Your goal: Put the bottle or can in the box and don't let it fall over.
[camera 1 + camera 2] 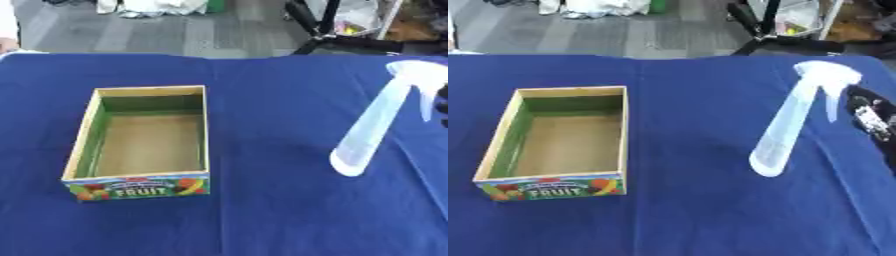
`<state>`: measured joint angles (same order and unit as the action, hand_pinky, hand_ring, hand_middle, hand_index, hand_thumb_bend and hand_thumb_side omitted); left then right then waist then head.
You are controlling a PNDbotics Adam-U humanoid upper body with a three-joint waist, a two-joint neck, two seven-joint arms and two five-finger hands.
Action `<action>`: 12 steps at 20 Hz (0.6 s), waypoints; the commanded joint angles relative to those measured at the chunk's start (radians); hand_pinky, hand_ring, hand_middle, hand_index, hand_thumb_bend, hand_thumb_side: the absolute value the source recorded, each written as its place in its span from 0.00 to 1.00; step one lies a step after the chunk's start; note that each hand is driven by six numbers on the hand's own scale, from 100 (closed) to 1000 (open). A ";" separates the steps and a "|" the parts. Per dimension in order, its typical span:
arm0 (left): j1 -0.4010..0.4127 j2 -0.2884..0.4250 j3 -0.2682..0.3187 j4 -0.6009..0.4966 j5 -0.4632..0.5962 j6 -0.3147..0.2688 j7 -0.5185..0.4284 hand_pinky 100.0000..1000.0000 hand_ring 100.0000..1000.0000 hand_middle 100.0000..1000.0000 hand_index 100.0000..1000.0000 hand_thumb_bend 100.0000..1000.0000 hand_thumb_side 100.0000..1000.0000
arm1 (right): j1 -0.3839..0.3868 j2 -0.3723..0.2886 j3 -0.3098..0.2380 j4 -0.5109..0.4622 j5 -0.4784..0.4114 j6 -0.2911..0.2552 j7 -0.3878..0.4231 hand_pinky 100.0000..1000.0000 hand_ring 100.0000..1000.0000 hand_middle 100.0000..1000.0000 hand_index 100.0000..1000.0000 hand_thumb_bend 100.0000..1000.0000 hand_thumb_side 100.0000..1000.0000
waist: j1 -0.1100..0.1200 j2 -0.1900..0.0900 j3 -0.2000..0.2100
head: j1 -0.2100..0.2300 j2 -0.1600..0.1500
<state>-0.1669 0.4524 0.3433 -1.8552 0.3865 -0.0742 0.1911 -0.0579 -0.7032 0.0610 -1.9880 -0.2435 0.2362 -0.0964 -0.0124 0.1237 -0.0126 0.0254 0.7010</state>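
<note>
A translucent white spray bottle (785, 125) stands upright on the blue table. Its base (766, 164) is on the cloth, and its spray head (826, 75) is at the top. My right hand (869, 118), black with silver parts, comes in from the right edge just beside the bottle's trigger. Whether it touches the bottle does not show. The open cardboard box (84, 134) with green inner walls and a "FRUIT" label on its front stands empty at the left, well apart from the bottle. My left hand is out of sight.
The blue cloth (262, 210) covers the whole table. Beyond its far edge is grey floor with a black stand (325, 30) and some clutter at the back right.
</note>
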 commanded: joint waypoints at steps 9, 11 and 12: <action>-0.015 0.020 0.000 -0.013 0.006 0.002 -0.007 0.89 1.00 1.00 0.76 0.64 0.50 | -0.065 0.000 0.009 -0.012 -0.030 0.070 0.010 1.00 1.00 1.00 1.00 0.00 0.89 | 0.000 -0.008 0.003 | -0.005 -0.014; -0.016 0.020 -0.001 -0.013 0.006 0.002 -0.008 0.89 1.00 1.00 0.76 0.64 0.50 | -0.072 0.004 0.012 -0.012 -0.033 0.081 0.012 1.00 1.00 1.00 1.00 0.00 0.90 | 0.000 -0.008 0.003 | -0.006 -0.015; -0.015 0.019 -0.001 -0.013 0.007 0.002 -0.009 0.89 1.00 1.00 0.76 0.64 0.50 | -0.074 0.006 0.014 -0.012 -0.034 0.086 0.013 1.00 1.00 1.00 1.00 0.00 0.90 | 0.001 -0.007 0.004 | -0.006 -0.016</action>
<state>-0.1682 0.4503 0.3421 -1.8552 0.3879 -0.0706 0.1860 -0.1211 -0.6836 0.0807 -1.9880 -0.2699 0.3149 -0.0836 -0.0132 0.1238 -0.0107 0.0227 0.6992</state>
